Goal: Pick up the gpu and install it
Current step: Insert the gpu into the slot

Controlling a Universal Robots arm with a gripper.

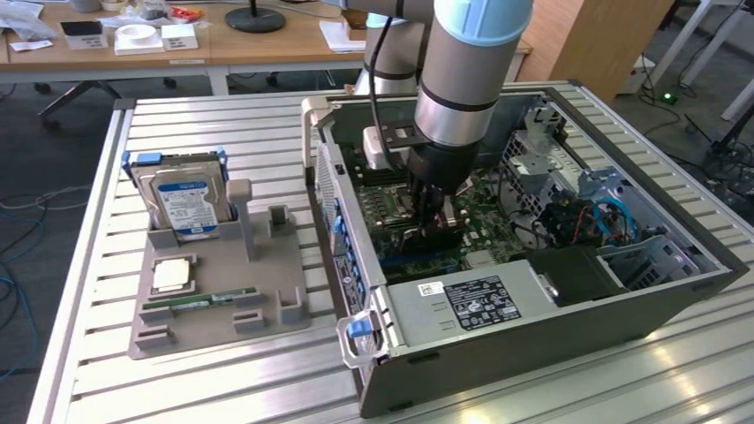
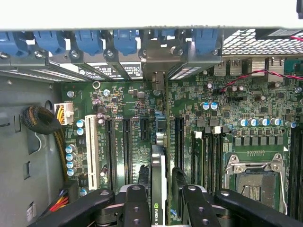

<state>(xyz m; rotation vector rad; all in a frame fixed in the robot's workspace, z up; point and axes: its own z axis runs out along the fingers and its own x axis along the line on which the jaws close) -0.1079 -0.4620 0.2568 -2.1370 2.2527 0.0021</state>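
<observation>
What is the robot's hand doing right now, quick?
Gripper: open, with a finger on each side of the upright gpu, not squeezing it.

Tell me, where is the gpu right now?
In the wrist view the gpu stands on edge on the green motherboard inside the computer case, between the empty black slots.

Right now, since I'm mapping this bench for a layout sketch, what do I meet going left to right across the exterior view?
hard drive → blue-tabbed case handle → gripper → blue cables
</observation>
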